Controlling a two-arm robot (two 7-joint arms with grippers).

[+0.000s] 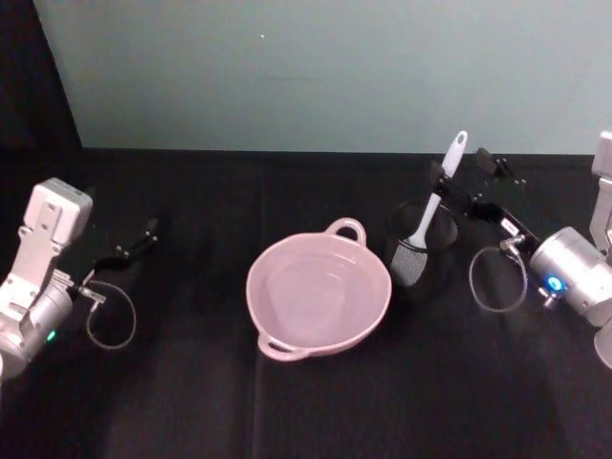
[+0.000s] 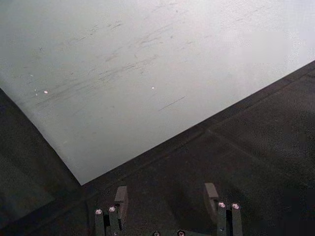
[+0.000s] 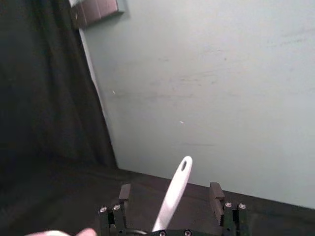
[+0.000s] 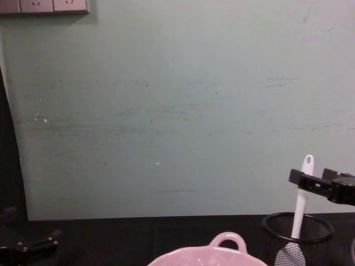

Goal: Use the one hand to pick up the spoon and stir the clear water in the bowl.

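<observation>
Standing scoop-down in the mesh cup (image 1: 419,251), the spoon (image 1: 435,207) leans (seemingly unclamped) between the right gripper's (image 3: 171,197) wide-open fingers.

We see our right end effector (image 1: 457,187) as black, with a small white label and a silver, rounded wrist section carrying a blue light. A thin grey cable loops beside it. Our left end effector (image 1: 134,242) is black too, behind a pale grey boxy wrist with a green light and its own cable loop. Silver screws (image 3: 102,209) stud the finger mounts.
</observation>
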